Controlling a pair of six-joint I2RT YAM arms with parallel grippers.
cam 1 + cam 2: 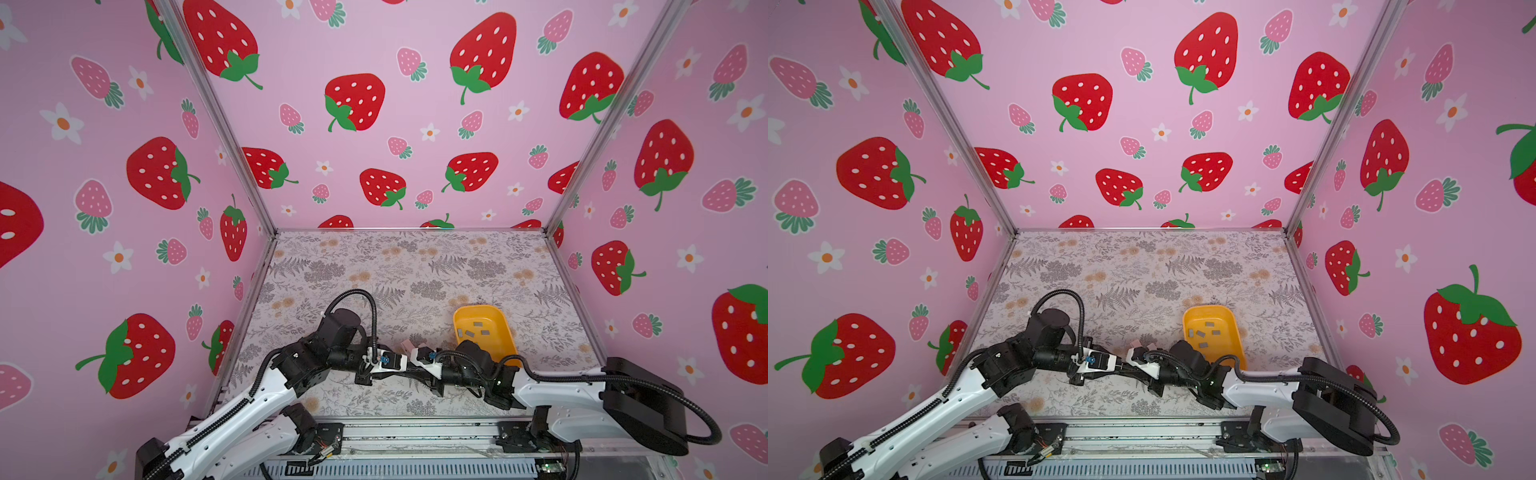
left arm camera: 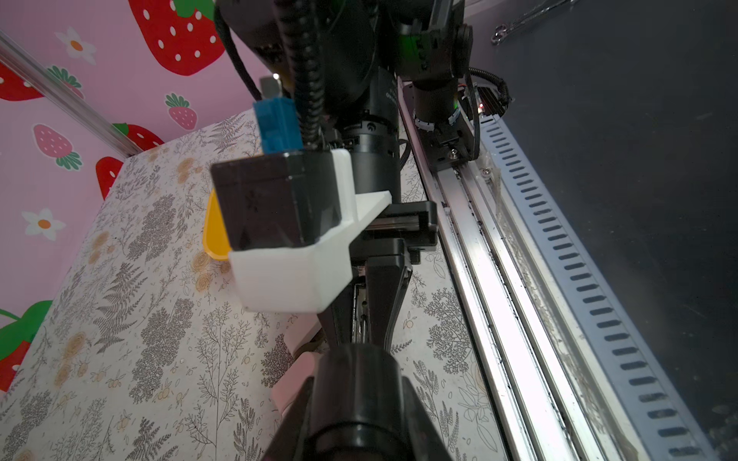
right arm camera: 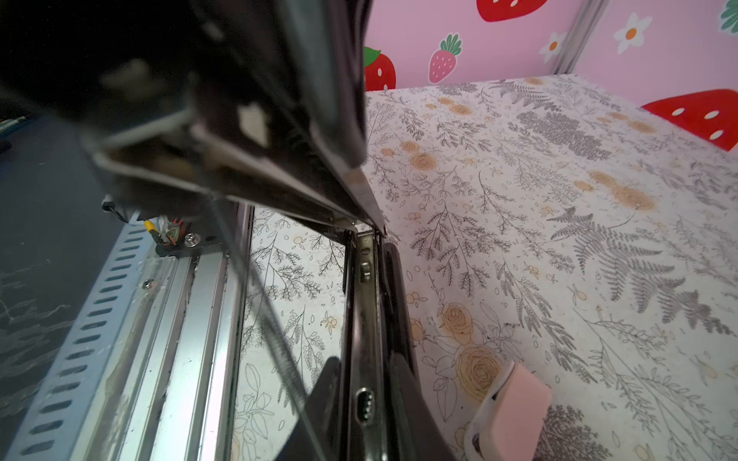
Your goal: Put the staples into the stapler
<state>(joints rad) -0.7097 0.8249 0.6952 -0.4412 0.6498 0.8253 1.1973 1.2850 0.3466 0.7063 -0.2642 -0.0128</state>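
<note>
The black stapler point(image 3: 365, 299) is hinged open, its metal channel bare and its lid point(image 3: 279, 159) swung up, blurred. My right gripper point(image 3: 365, 399) is shut on the channel's sides. My left gripper point(image 2: 357, 383) is shut on the stapler's rounded black end point(image 2: 359, 371), facing the right gripper point(image 2: 383, 279). In both top views the two grippers point(image 1: 405, 371) point(image 1: 419, 370) meet near the table's front middle and mostly hide the stapler. The staples point(image 1: 471, 332) point(image 1: 1202, 333), several small grey strips, lie loose in a yellow tray point(image 1: 509, 332) point(image 1: 1237, 336) behind the right arm.
A pink stapler point(image 1: 408, 345) point(image 1: 1136, 343) point(image 3: 515, 415) lies on the floral table just behind the grippers, partly showing in the left wrist view point(image 2: 297, 361). The metal rail point(image 3: 191, 319) at the table's front edge runs close by. Strawberry walls enclose three sides.
</note>
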